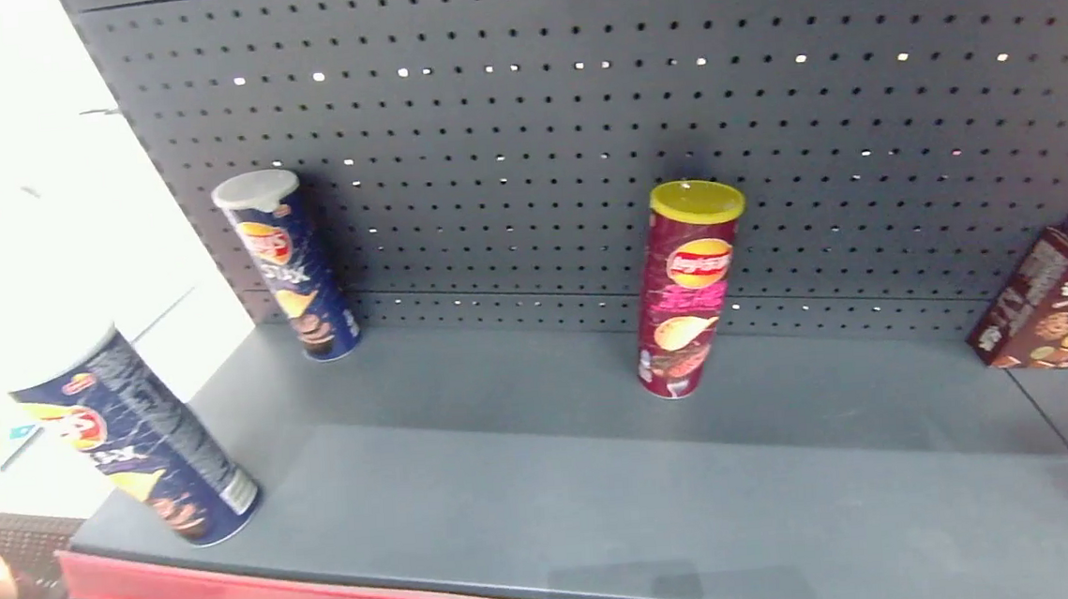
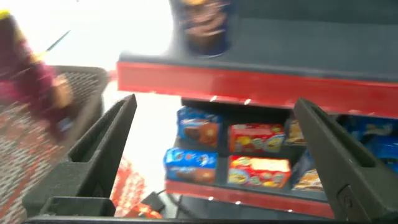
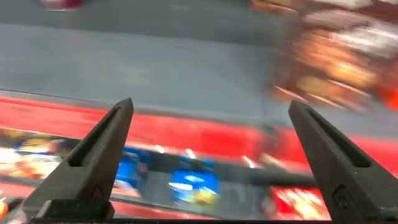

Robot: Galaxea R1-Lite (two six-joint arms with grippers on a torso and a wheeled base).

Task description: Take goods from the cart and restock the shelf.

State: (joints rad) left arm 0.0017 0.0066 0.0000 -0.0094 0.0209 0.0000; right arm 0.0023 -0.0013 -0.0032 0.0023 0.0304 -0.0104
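Shelf [image 1: 606,520] edge bears blue can [image 1: 135,440], well apart from maroon can [image 1: 688,289]; left gripper [image 2: 214,102], right gripper [image 3: 210,104] gape, seemingly empty.

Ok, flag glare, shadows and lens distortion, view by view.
Head view: blown-out white left of the shelf; light shines through pegboard holes; the maroon can shadows the pegboard; the front blue can and back blue can lean outward, likely wide-lens distortion. Left wrist view: white glare above the cart. Right wrist view: glints on the red shelf edge.
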